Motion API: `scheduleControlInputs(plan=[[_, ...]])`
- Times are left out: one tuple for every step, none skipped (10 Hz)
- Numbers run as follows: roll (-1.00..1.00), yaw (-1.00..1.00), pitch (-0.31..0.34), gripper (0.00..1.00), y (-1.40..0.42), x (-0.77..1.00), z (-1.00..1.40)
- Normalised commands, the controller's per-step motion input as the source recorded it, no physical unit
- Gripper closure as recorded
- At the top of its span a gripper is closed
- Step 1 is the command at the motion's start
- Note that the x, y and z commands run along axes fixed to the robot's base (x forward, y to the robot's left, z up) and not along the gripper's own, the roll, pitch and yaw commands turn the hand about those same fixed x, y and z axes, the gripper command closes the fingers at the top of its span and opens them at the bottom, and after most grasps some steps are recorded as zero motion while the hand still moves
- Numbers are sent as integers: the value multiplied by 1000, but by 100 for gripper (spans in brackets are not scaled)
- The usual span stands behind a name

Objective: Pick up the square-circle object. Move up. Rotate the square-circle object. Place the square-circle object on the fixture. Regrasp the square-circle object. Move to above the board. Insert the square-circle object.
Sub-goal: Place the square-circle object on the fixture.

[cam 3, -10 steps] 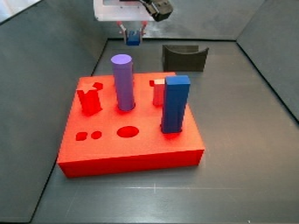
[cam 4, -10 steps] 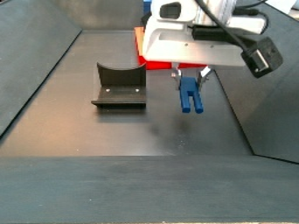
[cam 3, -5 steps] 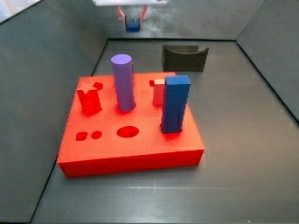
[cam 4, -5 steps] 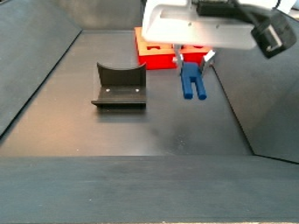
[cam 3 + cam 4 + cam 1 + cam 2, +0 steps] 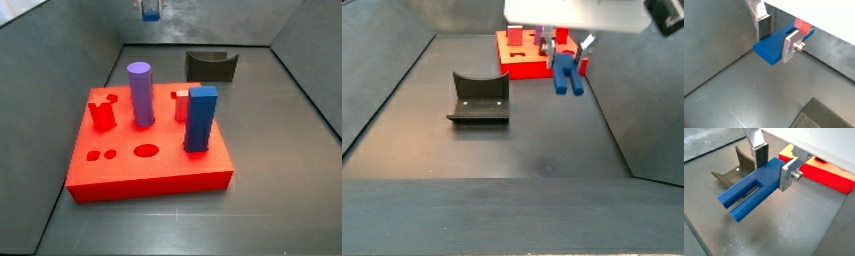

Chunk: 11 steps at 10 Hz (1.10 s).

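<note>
The square-circle object, a dark-blue piece with a forked end, is clamped between my gripper's silver fingers in both wrist views. It hangs high above the floor in a side view, under the gripper. Only its lower part shows at the upper edge of a side view. The dark fixture with its U notch stands on the floor, apart from the piece. The red board carries upright pegs.
On the board stand a tall purple cylinder and a tall blue square post, with round and square holes near its front. Dark sloped walls enclose the grey floor.
The gripper has risen straight up with the blue piece in it, so it is almost out of one side view. Board and fixture have not moved.
</note>
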Motion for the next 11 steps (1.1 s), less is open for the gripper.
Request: scheduleControlInputs(plan=[[156,42,97,100,-8,-22,656],[141,40,97,100,-7,-16,535],[128,38,102,100,-1,-9,363],[117,37,103,100,-1,-4,230],[11,-3,-88,100,-922,1000,171],[11,5,-77,100,-919,1000,144],[3,17,-35,100,-857,1000,115],[0,19,-18,100,-805,1000,104],[-3,26,16,100,-678,1000,80],[-3,28,42,100,-532,1000,64],[-3,28,63,100,-451,1000,51]])
